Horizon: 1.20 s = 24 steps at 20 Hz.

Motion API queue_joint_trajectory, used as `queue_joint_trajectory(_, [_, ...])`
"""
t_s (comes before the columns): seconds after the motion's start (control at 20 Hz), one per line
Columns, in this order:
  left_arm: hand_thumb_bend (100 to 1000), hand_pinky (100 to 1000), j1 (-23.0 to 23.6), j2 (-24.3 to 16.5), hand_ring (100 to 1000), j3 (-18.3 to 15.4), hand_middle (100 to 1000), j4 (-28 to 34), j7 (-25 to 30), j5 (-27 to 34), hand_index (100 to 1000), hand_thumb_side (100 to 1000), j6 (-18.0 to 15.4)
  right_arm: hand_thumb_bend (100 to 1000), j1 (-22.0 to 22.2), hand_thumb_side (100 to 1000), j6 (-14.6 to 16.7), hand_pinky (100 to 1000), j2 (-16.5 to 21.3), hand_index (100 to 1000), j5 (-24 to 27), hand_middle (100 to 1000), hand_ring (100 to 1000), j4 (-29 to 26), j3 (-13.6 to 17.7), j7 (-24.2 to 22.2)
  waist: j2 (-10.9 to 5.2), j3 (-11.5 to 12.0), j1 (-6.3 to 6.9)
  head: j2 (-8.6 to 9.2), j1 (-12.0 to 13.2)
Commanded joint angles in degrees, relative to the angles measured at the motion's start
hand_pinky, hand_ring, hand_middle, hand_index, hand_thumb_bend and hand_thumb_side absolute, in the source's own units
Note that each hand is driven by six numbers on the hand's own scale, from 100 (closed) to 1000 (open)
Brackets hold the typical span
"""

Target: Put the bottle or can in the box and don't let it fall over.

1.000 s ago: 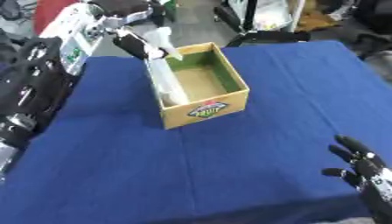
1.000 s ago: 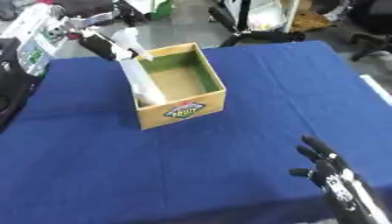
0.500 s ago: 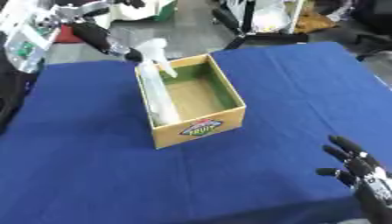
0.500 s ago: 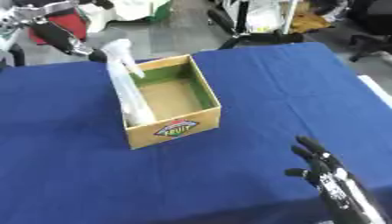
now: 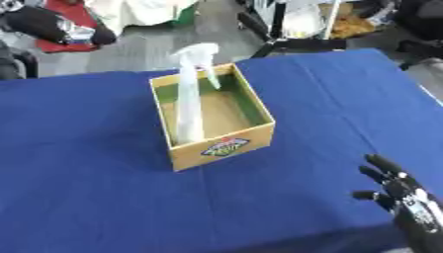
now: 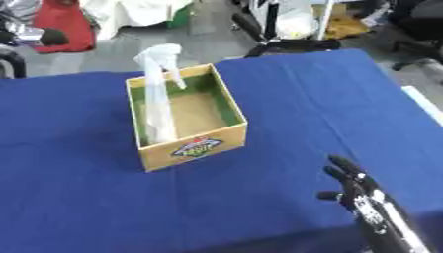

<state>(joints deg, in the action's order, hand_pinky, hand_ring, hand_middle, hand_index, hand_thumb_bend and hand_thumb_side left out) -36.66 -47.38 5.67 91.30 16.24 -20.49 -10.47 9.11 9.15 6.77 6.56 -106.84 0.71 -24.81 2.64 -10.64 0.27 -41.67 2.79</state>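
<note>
Two views show nearly the same scene, yet they differ at the edges. Both views catch a black rounded shape with a silver part (image 5: 61, 28) at the upper left of the frame, blurred; the right eye view shows less of it at the same edge, beside a red bag (image 6: 59, 22) on the floor beyond the table.

At the centre, a white spray bottle (image 5: 190, 94) stands upright inside the open cardboard box (image 5: 227, 146), against its left wall, trigger head rising well above the rim. Nothing touches the bottle. The box has green inner walls, a brown bottom and a coloured label on its near face, and it sits on the blue table (image 5: 95, 197) a little left of the middle.

At the lower right of the frame the robot's right hand (image 6: 359, 195) rests well apart from the box, its dark fingers spread and pointing left, holding nothing. The right eye view shows more of its wrist than the left eye view does. Its left hand is the blurred black shape at the upper left of both views.

Past the far table edge lie grey floor, dark stand legs (image 5: 281, 42) and pale cloth (image 5: 138, 12).
</note>
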Motion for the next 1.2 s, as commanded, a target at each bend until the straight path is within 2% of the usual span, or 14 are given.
queue_joint_trajectory(0.05, [617, 749, 6.50, -1.81, 745, -5.62, 687, 6.82, -6.57, 7.86, 890, 729, 2.05, 100, -0.30, 743, -0.02, 732, 0.16, 976, -0.26, 1000, 1000, -0.73, 0.63, 0.47, -0.18, 0.41, 0.05, 0.72, -0.59])
queue_joint_trajectory(0.2, [575, 696, 18.21, 3.15, 694, -10.48, 637, 11.90, -14.68, 13.64, 878, 725, 3.96, 100, -0.45, 742, 0.00, 732, -0.09, 976, -0.25, 1000, 1000, -0.82, 0.85, 0.68, 0.08, 0.91, -0.16, 0.91, -0.90])
queue_joint_trajectory(0.35, [539, 652, 28.10, 13.06, 653, -13.57, 603, 13.78, -19.96, 16.12, 863, 716, 6.34, 100, -0.46, 741, 0.03, 732, -0.40, 976, -0.28, 1000, 1000, -0.88, 1.14, 0.97, 0.31, 1.22, -0.47, 0.65, -0.85])
queue_joint_trajectory(0.45, [529, 649, 31.36, 19.71, 652, -14.67, 603, 14.22, -22.82, 17.20, 863, 719, 6.82, 100, -0.35, 739, 0.06, 732, -0.55, 976, -0.24, 1000, 1000, -0.91, 1.19, 1.08, 0.22, 1.58, -0.72, 0.26, -0.37])
queue_joint_trajectory(0.55, [515, 643, 32.33, 25.45, 648, -15.75, 599, 14.25, -24.75, 17.50, 859, 713, 6.91, 100, -0.19, 738, 0.10, 732, -0.65, 976, -0.16, 1000, 1000, -0.94, 1.14, 1.01, 0.04, 1.81, -0.95, -0.07, 0.40])
queue_joint_trajectory(0.7, [501, 635, 31.71, 31.43, 638, -16.36, 591, 12.45, -26.87, 18.08, 853, 712, 7.28, 100, -0.07, 734, 0.11, 732, -0.75, 976, -0.13, 1000, 1000, -0.87, 1.17, 1.05, -0.26, 1.98, -1.14, -0.53, 1.43])
queue_joint_trajectory(0.85, [496, 630, 32.26, 33.23, 631, -15.82, 585, 10.53, -26.90, 18.06, 851, 714, 7.42, 100, -0.07, 732, 0.17, 732, -0.65, 976, 0.11, 1000, 1000, -0.93, 0.94, 0.78, -0.50, 2.37, -1.22, -0.49, 1.85])
queue_joint_trajectory(1.2, [488, 622, 32.39, 34.13, 622, -14.64, 576, 8.71, -26.68, 18.83, 845, 712, 7.30, 100, 0.15, 734, 0.17, 732, -0.56, 976, 0.09, 1000, 1000, -0.96, 0.95, 0.77, -0.52, 2.71, -1.20, -1.45, 2.55])
